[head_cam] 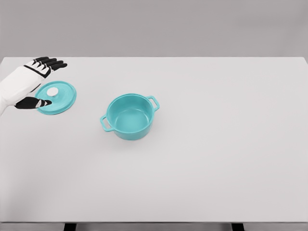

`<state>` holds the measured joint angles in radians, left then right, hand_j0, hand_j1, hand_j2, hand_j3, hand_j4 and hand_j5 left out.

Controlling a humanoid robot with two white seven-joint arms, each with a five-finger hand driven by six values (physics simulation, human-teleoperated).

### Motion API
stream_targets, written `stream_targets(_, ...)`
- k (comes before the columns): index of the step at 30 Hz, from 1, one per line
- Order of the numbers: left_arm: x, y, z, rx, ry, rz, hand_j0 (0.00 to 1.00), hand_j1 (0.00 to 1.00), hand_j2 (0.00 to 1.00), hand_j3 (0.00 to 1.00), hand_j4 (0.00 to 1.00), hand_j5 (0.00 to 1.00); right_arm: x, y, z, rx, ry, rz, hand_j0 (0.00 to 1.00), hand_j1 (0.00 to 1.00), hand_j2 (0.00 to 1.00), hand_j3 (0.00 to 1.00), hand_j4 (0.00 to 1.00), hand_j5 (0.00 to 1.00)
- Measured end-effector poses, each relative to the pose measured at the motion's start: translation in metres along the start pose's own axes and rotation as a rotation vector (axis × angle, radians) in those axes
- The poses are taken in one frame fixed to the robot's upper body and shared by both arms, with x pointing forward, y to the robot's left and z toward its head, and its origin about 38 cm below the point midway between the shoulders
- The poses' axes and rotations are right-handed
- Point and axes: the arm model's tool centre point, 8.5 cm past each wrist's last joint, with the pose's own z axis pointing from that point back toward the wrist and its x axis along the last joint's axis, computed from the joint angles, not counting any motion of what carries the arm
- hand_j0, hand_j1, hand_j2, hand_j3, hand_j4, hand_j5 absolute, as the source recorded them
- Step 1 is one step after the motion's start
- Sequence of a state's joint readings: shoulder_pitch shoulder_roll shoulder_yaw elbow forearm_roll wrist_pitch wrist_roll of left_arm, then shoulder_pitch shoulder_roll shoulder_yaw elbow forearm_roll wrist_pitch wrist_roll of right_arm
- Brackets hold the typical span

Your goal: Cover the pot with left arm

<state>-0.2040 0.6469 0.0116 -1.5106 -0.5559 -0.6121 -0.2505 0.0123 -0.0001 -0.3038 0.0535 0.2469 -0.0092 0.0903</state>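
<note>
- A plain grey wall stands behind a wide white table [202,168] that fills most of the head view.
- The left hand [33,82] enters from the left edge, its black fingers [50,62] spread and relaxed, grasping nothing; the thumb reaches over the near-left part of the lid.
- The teal lid [60,98] lies flat on the table just beside and partly under that hand, its white knob [52,91] facing up, close to the thumb tip.
- The teal pot [129,118] stands upright and uncovered near the table's middle, well apart to the right of the lid, with one handle pointing to the front left and the other to the back right.
</note>
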Motion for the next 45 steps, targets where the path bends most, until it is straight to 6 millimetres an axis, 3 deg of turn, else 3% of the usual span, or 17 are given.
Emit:
stream_targets(5,-0.004,0.012,-0.004,0.020,0.002,-0.017,1.00,1.00,1.00,1.00,1.00,1.00,0.000,0.000,0.000,0.000,0.000,0.000,1.00,1.00,1.00,1.00,1.00,1.00)
stream_targets(8,-0.015,0.029,-0.013,0.052,0.015,-0.031,1.00,1.00,1.00,1.00,1.00,1.00,0.000,0.000,0.000,0.000,0.000,0.000,1.00,1.00,1.00,1.00,1.00,1.00)
stream_targets(10,-0.026,0.029,-0.017,0.046,0.040,-0.021,1.00,1.00,1.00,1.00,1.00,1.00,0.000,0.000,0.000,0.000,0.000,0.000,1.00,1.00,1.00,1.00,1.00,1.00)
stream_targets(13,-0.043,0.053,-0.045,0.042,0.052,-0.050,1.00,1.00,1.00,1.00,1.00,1.00,0.000,0.000,0.000,0.000,0.000,0.000,1.00,1.00,1.00,1.00,1.00,1.00)
stream_targets(15,-0.053,0.034,-0.053,-0.040,0.071,-0.036,0.95,0.95,0.95,0.95,0.95,0.95,0.000,0.000,0.000,0.000,0.000,0.000,1.00,1.00,1.00,1.00,1.00,1.00)
stream_targets(19,-0.067,-0.005,-0.048,-0.164,0.110,0.005,0.88,0.88,0.88,0.88,0.88,0.88,0.000,0.000,0.000,0.000,0.000,0.000,1.00,1.00,1.00,1.00,1.00,1.00)
stream_targets(24,-0.084,-0.005,-0.053,-0.209,0.150,0.008,0.86,0.86,0.86,0.86,0.86,0.86,0.000,0.000,0.000,0.000,0.000,0.000,1.00,1.00,1.00,1.00,1.00,1.00)
stream_targets(30,-0.094,-0.033,-0.045,-0.286,0.190,0.042,0.77,0.77,0.77,0.77,0.77,0.77,0.000,0.000,0.000,0.000,0.000,0.000,1.00,1.00,1.00,1.00,1.00,1.00)
stream_targets(31,-0.095,-0.037,-0.044,-0.295,0.195,0.046,0.73,0.73,0.73,0.73,0.73,0.73,0.000,0.000,0.000,0.000,0.000,0.000,1.00,1.00,1.00,1.00,1.00,1.00)
stream_targets(36,-0.097,-0.045,-0.044,-0.313,0.203,0.060,0.69,0.69,0.69,0.69,0.69,0.69,0.000,0.000,0.000,0.000,0.000,0.000,1.00,1.00,1.00,1.00,1.00,1.00)
stream_targets(45,-0.096,-0.055,-0.045,-0.326,0.208,0.081,0.69,0.69,0.69,0.69,0.69,0.69,0.000,0.000,0.000,0.000,0.000,0.000,1.00,1.00,1.00,1.00,1.00,1.00)
